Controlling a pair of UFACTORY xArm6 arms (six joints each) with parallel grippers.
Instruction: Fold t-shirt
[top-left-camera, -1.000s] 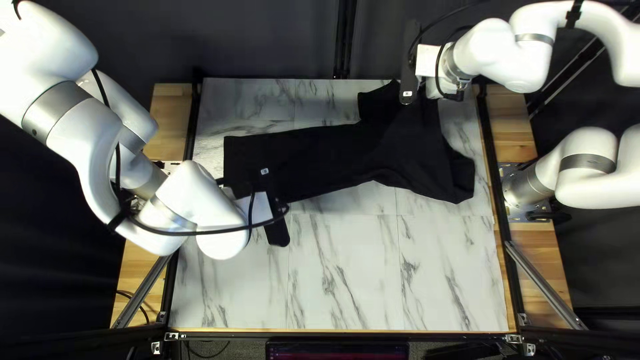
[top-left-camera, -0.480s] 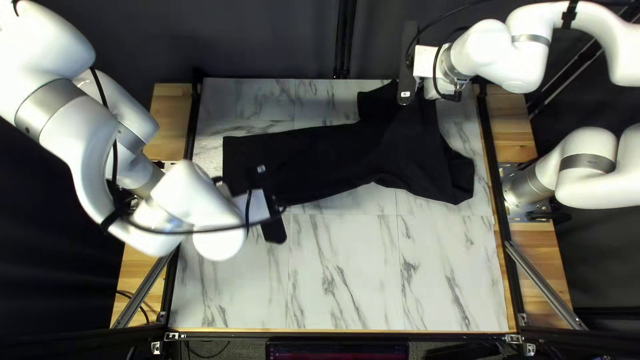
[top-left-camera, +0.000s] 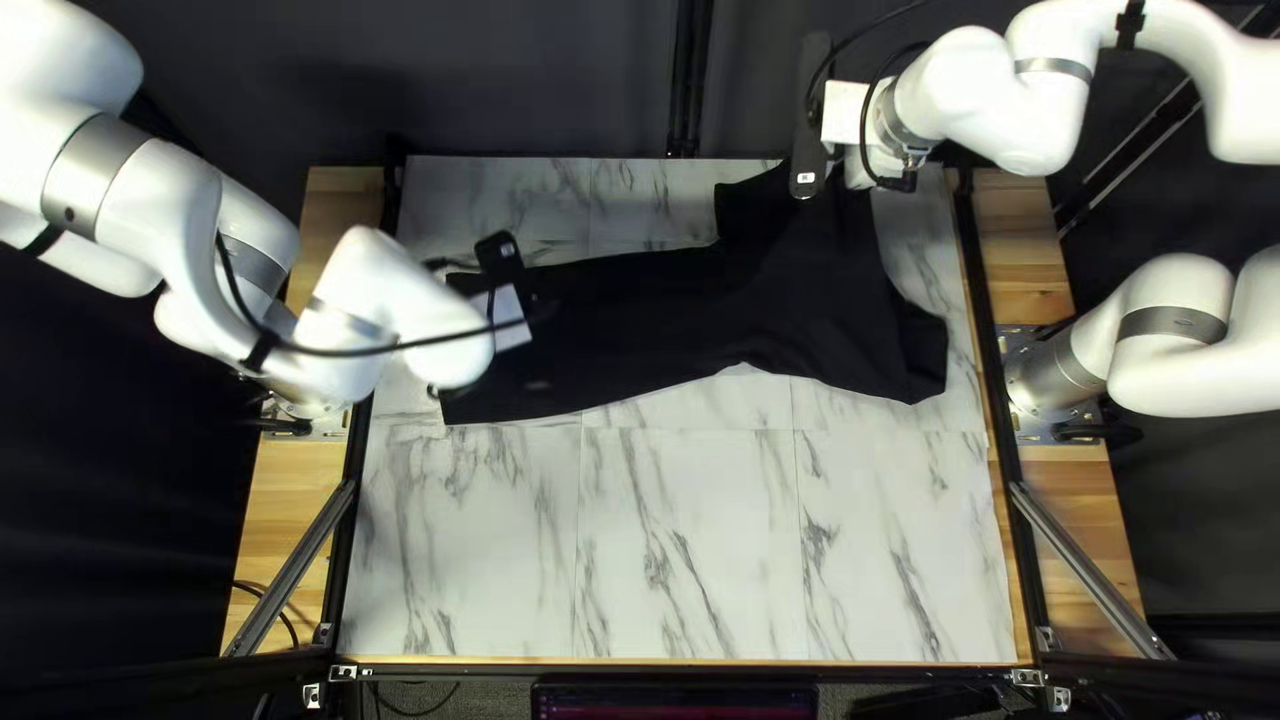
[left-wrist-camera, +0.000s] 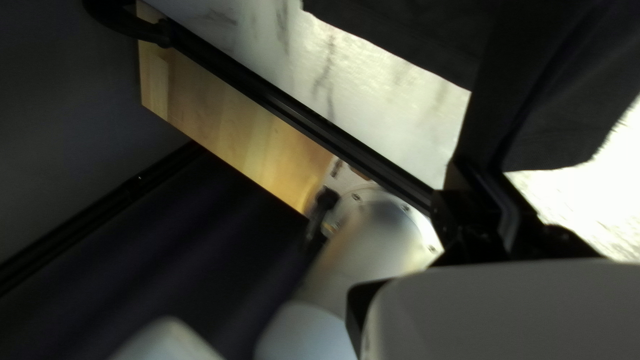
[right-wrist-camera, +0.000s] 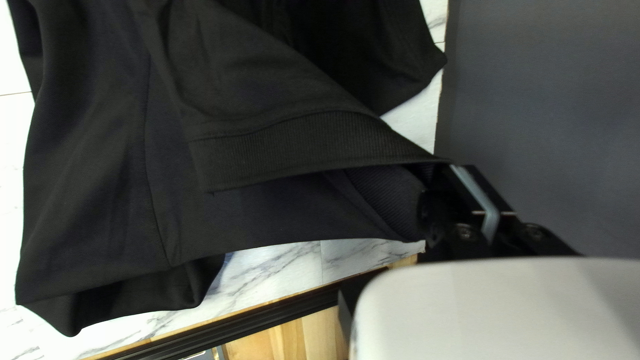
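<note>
Across the far half of the table lies a black t-shirt (top-left-camera: 667, 320), its straight end at the left and its rumpled part at the right. My left gripper (top-left-camera: 504, 274) is above its left end, fingertips hidden from above. In the left wrist view, black cloth (left-wrist-camera: 553, 127) runs up to my left gripper (left-wrist-camera: 461, 170), which looks shut on it. My right gripper (top-left-camera: 808, 140) is over the table's far edge. In the right wrist view my right gripper (right-wrist-camera: 437, 175) pinches the end of the ribbed collar (right-wrist-camera: 287, 143), holding it raised.
Marble tabletop (top-left-camera: 707, 547) shows along the near half. Black rails (top-left-camera: 987, 334) and wooden boards (top-left-camera: 304, 507) flank it. My left arm's base (left-wrist-camera: 373, 233) stands close beside the shirt's left end.
My left gripper has moved from the shirt's near edge toward the table's far side and turned. My right gripper has shifted slightly left. The shirt has hardly moved.
</note>
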